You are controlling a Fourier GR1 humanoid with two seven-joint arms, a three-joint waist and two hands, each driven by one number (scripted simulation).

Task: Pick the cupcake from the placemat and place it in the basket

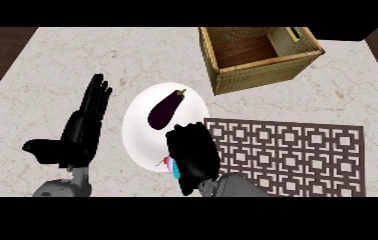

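The right hand [193,154] curled round what appeared to be the cupcake [172,168] at the left edge of the placemat [295,154]; the left hand [83,126] rested open.

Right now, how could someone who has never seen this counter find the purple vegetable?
Find the wooden basket at the far right of the counter. Nearer and to its left lies a white plate, beside the brown patterned placemat. The aubergine lies on that plate: long, dark purple, the only vegetable in view.
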